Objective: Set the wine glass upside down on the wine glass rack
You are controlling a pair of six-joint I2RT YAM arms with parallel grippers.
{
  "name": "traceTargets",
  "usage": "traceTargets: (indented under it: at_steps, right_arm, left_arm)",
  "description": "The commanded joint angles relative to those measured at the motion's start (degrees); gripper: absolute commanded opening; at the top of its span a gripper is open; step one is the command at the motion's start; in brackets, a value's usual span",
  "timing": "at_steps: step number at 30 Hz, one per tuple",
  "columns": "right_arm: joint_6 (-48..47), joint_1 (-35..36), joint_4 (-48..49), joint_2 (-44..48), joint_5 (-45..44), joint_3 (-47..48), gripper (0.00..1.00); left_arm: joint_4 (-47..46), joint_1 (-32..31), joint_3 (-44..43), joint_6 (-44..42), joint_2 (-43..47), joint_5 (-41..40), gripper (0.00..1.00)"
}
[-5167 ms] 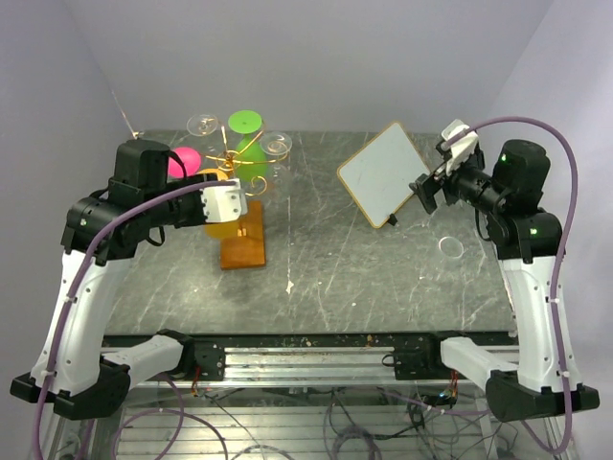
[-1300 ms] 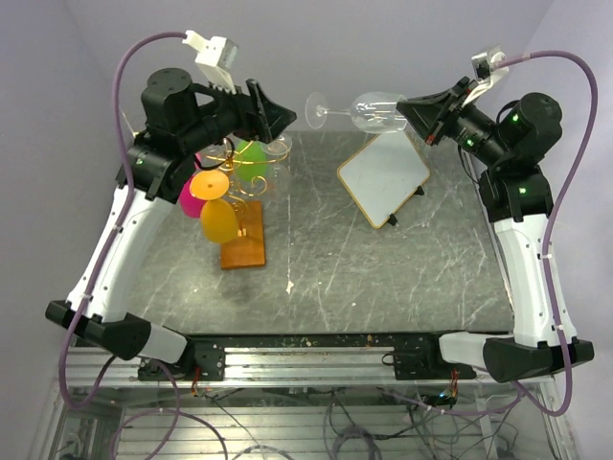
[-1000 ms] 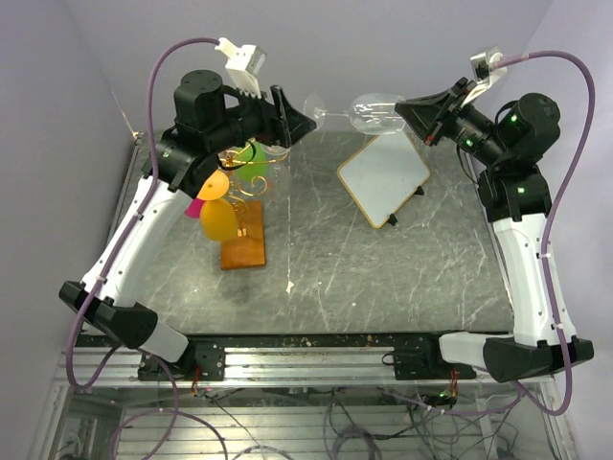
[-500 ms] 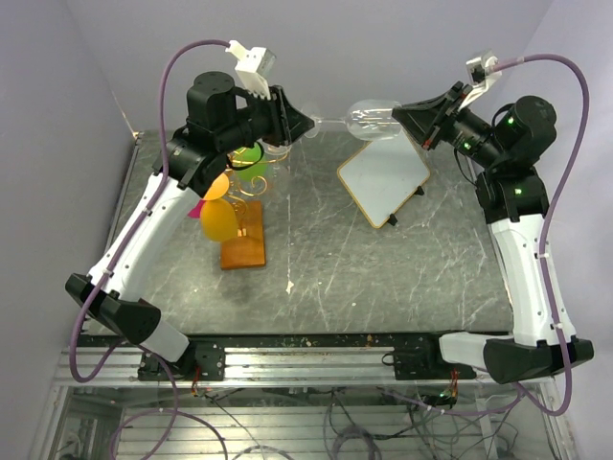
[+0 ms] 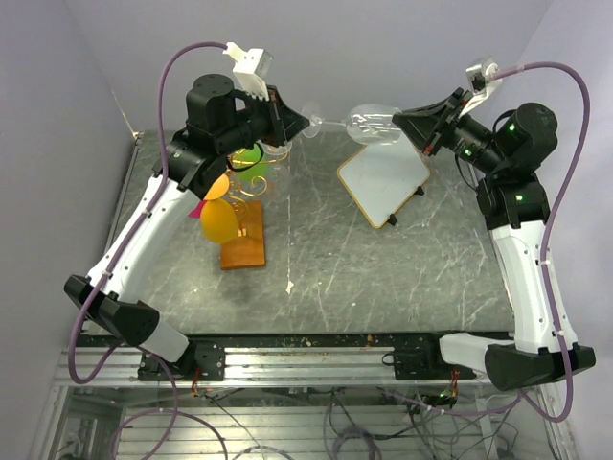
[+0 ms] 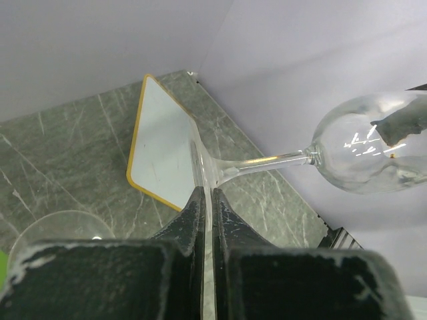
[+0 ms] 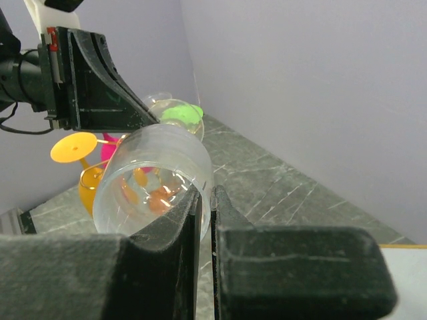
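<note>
While both arms reach up high, you hold the wine glass (image 5: 369,122) on its side in the air, by the far edge of the counter (image 5: 383,278). Your left end effector (image 5: 305,125) is closed tight on the flat foot of the glass. Your right end effector (image 5: 402,120) is closed tight on the rim of the bowl. The rack (image 5: 242,246) stands near the far left corner, with coloured glasses (image 5: 219,222) hanging on it. A white board (image 5: 383,177) lies near the far right corner.

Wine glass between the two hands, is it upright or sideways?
Sideways. The wine glass lies level in the air, left hand pinching its foot, right hand pinching the bowl's rim.
</note>
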State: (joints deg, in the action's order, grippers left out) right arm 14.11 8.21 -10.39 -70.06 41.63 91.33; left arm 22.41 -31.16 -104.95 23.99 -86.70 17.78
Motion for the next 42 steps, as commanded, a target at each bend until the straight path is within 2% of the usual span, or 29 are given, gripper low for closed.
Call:
traceTargets:
  at_steps: [1, 4, 7, 20, 28, 34, 40, 42]
  right_arm:
    - [-1.6, 0.2, 0.9, 1.9, 1.3, -1.1, 0.09]
    - [-2.6, 0.2, 0.2, 2.5, 1.4, -1.9, 0.21]
    - [-3.1, 0.1, -0.2, 3.0, 2.9, -2.4, 0.28]
    - [-6.9, -0.9, -5.0, 5.4, 4.6, -2.0, 0.49]
    - [-11.4, -4.0, -9.0, 6.3, 2.0, -1.3, 0.53]
    - [-15.9, -6.5, -10.3, 7.0, -3.1, -4.3, 0.59]
    - [-21.6, -6.7, -11.7, 7.0, -6.6, -11.7, 0.8]
    - [-24.0, -6.7, -13.1, 6.1, -7.2, -13.6, 0.94]
  left_arm:
    - [-2.7, -0.1, 1.3, -2.9, 3.1, -0.1, 0.07]
    - [-2.2, 0.3, 1.6, -4.0, 4.3, -0.9, 0.07]
    - [-2.2, 1.9, 2.4, -3.0, 5.6, -0.8, 0.07]
    - [-0.7, 6.0, 4.1, -6.0, 11.2, -3.6, 0.07]
    - [5.4, 5.6, 2.0, -17.0, 14.7, -5.0, 0.07]
    - [13.3, 0.2, 0.2, -33.1, 16.1, -11.3, 0.07]
    - [16.4, -3.8, 0.9, -44.1, 16.5, -15.5, 0.07]
    - [16.8, -5.2, 1.1, -47.2, 16.0, -17.2, 0.07]
